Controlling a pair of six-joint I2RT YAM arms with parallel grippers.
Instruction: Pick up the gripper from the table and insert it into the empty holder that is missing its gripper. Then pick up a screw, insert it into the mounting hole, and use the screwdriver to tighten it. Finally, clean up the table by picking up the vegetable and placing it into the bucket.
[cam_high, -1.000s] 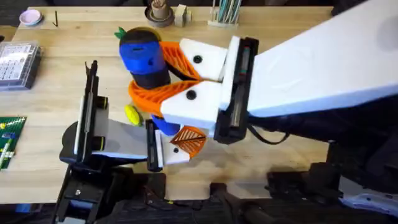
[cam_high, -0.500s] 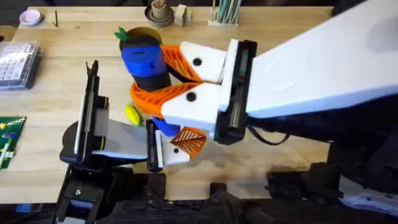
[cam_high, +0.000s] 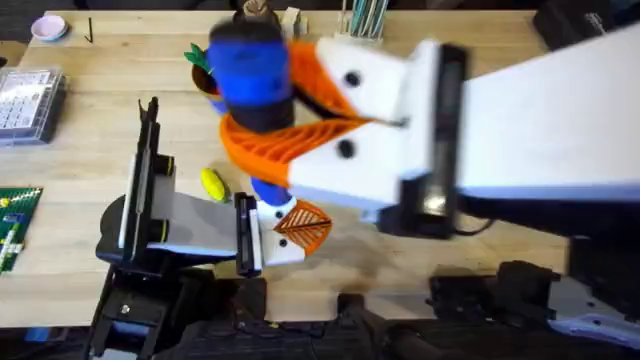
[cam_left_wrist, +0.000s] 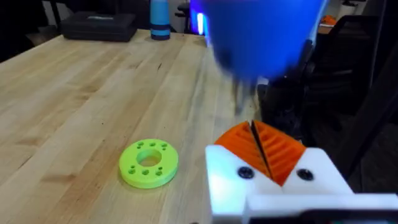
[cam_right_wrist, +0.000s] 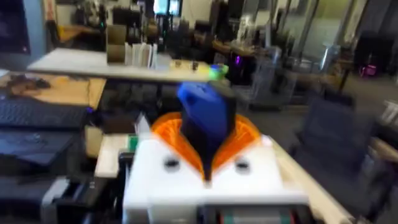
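Two orange ribbed pads (cam_high: 262, 150) of the right gripper (cam_high: 262, 108) are clamped on the screwdriver (cam_high: 247, 72), lifted high under the overhead camera, its blue body big and blurred above the table (cam_high: 90, 120). In the right wrist view that gripper (cam_right_wrist: 205, 152) has the blue barrel (cam_right_wrist: 204, 115) wedged between its pads, pointing up and away.

Below the screwdriver's blue body in the overhead view sits the left gripper (cam_high: 296, 226), low on the table, its orange tips pressed together. From the left wrist camera those tips (cam_left_wrist: 260, 148) meet along a thin dark seam with nothing between them, and the screwdriver (cam_left_wrist: 261, 34) looms blurred just above and beyond them.

The vegetable (cam_high: 213, 183), small and yellow, lies on the table just beside the left arm, below the screwdriver in the overhead view. A lime-green disc (cam_left_wrist: 148, 162) with holes lies flat on the wood near the left gripper's tips. A green and orange toy (cam_high: 203, 57) peeks out beside the screwdriver.
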